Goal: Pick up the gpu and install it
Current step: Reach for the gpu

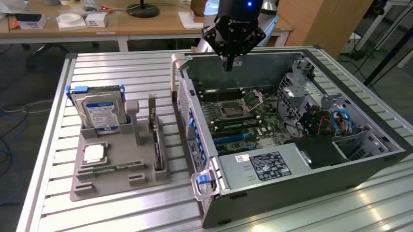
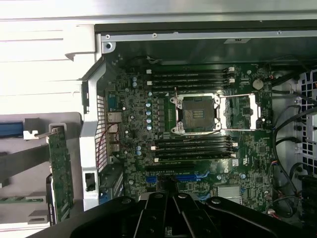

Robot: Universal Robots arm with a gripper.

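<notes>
Clenched and empty, the gripper (image 1: 228,65) hangs over the computer case (image 1: 290,193); the gpu (image 1: 157,145) stands well apart, at seven o'clock in the exterior view.

Place: robotics lab.
Bench: slatted metal table (image 1: 123,72), open PC case (image 1: 290,198), robot arm (image 1: 235,9) above.
Far side: wooden desks (image 1: 142,24) with boxes (image 1: 71,20).
Floor: loose cables (image 1: 14,110), the exterior view's left.

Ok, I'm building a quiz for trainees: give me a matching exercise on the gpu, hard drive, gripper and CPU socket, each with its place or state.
1 gpu
2 hard drive
3 gripper
4 CPU socket

A shut, above the open case
B upright in the tray, blue label
C on the motherboard, frame open
D on edge, tray's side nearest case

Pairs: 1-D, 2-B, 3-A, 4-C
</notes>
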